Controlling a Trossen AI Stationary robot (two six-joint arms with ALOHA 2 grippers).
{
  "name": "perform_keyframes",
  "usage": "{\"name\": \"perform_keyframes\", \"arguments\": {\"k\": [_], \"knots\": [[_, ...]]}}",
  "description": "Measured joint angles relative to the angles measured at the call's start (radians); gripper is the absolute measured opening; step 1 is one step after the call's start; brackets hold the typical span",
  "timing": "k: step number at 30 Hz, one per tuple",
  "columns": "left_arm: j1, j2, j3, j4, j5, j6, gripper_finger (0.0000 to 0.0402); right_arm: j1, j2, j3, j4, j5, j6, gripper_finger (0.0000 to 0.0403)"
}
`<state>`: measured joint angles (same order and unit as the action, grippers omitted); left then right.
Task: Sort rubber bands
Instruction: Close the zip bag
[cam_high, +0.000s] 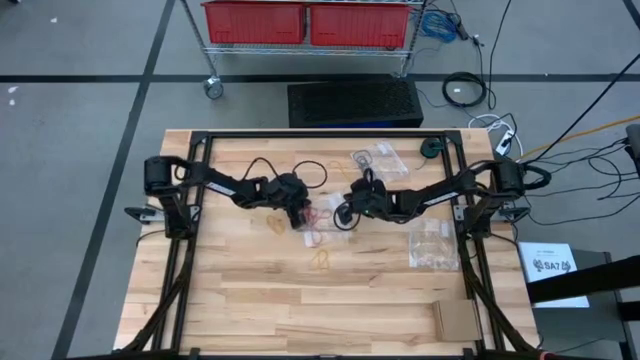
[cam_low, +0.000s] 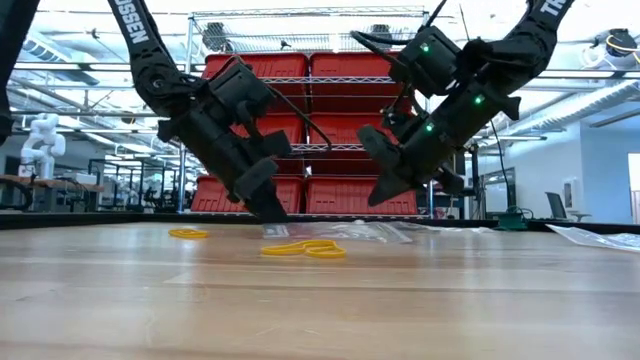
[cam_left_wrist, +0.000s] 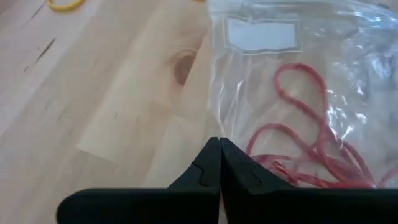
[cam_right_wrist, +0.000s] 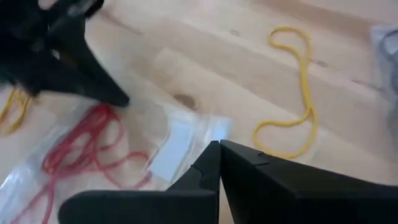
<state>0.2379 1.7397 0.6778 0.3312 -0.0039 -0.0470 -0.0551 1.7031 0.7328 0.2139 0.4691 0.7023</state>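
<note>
Closest to the lens in the left wrist view: left gripper (cam_left_wrist: 219, 163), fingers pressed together with no gap, tips down at the edge of a clear plastic bag (cam_left_wrist: 292, 93) with red rubber bands (cam_left_wrist: 298, 149) inside and a white label patch near its mouth. Whether the bag's edge is pinched: cannot tell. Same bag in the right wrist view, red loops (cam_right_wrist: 81, 149) showing through the film, left gripper's dark tip (cam_right_wrist: 112, 96) touching down at its edge. Right gripper (cam_right_wrist: 221, 163) likewise closed tight, nothing between its fingers, raised above the wooden table (cam_high: 250, 300) near the bag. Beside the bag on bare wood, a long yellow rubber band (cam_right_wrist: 295, 106) in a loose figure-eight. From above, both grippers near the table's middle, left (cam_high: 297, 214) and right (cam_high: 345, 212) close together, bag with red bands (cam_high: 318, 214) between and just below them. More yellow bands loose on the wood: one (cam_high: 274, 226) near the left gripper, one (cam_high: 322, 259) further toward the front edge. Other clear bags (cam_high: 432, 245) on the right half, apart from the grippers. At table height, yellow bands (cam_low: 303, 248) flat on the wood, left gripper (cam_low: 268, 210) at the surface, right gripper (cam_low: 380, 195) lifted off it.
</note>
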Motion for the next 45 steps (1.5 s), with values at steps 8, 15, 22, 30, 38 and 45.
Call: {"name": "perform_keyframes", "arguments": {"k": [8, 15, 22, 30, 38, 45], "knots": [[0.006, -0.179, 0.0, -0.054, -0.024, 0.038, 0.0002, -0.001, -0.048, 0.0, 0.007, -0.031, -0.155, 0.0001], [0.014, -0.286, 0.001, -0.068, 0.04, 0.185, 0.0016, 0.029, -0.077, 0.001, 0.084, -0.024, -0.27, 0.0001], [0.013, -0.267, 0.003, -0.073, 0.162, 0.184, 0.0096, 0.042, -0.077, 0.001, 0.04, -0.042, -0.123, 0.0003], [0.013, -0.267, 0.003, -0.075, 0.162, 0.107, 0.0157, 0.01, -0.029, 0.0, -0.076, -0.114, 0.017, 0.0091], [0.017, -0.267, 0.003, -0.079, 0.16, 0.106, 0.0162, -0.04, 0.073, 0.0, 0.023, -0.131, 0.048, 0.018], [0.017, -0.267, 0.003, -0.089, 0.157, 0.106, 0.0162, -0.042, 0.171, 0.003, 0.142, -0.102, 0.022, 0.0153]]}}
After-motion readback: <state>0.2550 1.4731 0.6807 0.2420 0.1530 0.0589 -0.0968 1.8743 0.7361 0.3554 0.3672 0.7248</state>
